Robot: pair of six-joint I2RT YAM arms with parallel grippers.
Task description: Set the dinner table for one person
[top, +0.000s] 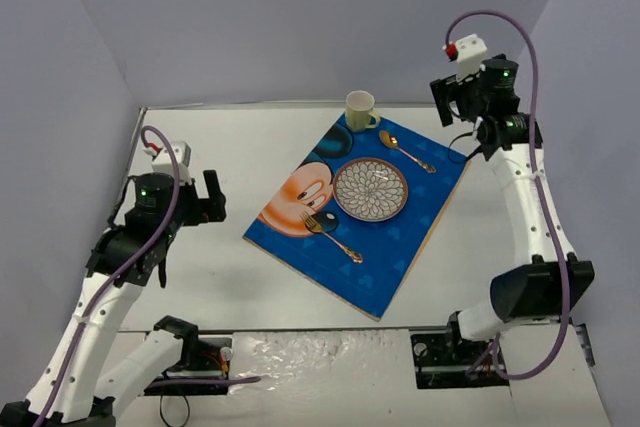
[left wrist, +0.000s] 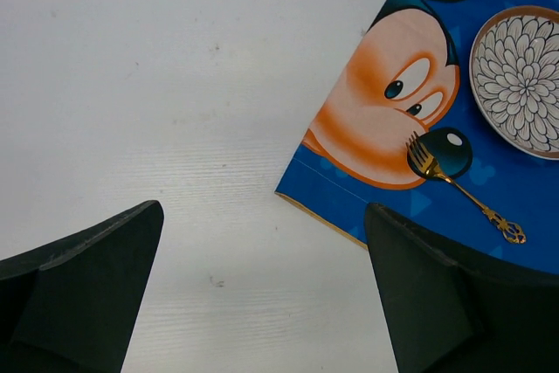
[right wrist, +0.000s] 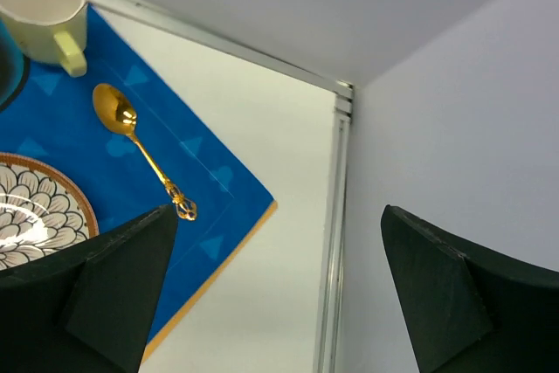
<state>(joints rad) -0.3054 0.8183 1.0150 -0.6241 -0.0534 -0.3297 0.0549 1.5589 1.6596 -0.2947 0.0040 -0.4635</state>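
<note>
The white dinner table (top: 200,277) bears a blue cartoon-mouse placemat (top: 395,262) laid at an angle. On the mat sit a patterned plate (top: 370,190), a gold fork (top: 331,233) to its left, a gold spoon (top: 405,150) to its right and a pale yellow mug (top: 360,110) at the mat's far corner. My left gripper (top: 208,197) is open and empty, above bare table left of the mat (left wrist: 489,6); the fork (left wrist: 458,185) and plate (left wrist: 521,80) show there. My right gripper (top: 455,107) is open and empty, raised by the table's far right corner; spoon (right wrist: 144,150) and mug (right wrist: 44,6) show.
Grey walls enclose the table on the left, back and right. The table's thin metal rim (right wrist: 336,207) runs under my right gripper, close to the right wall. Cables and arm bases lie along the near edge (top: 320,352).
</note>
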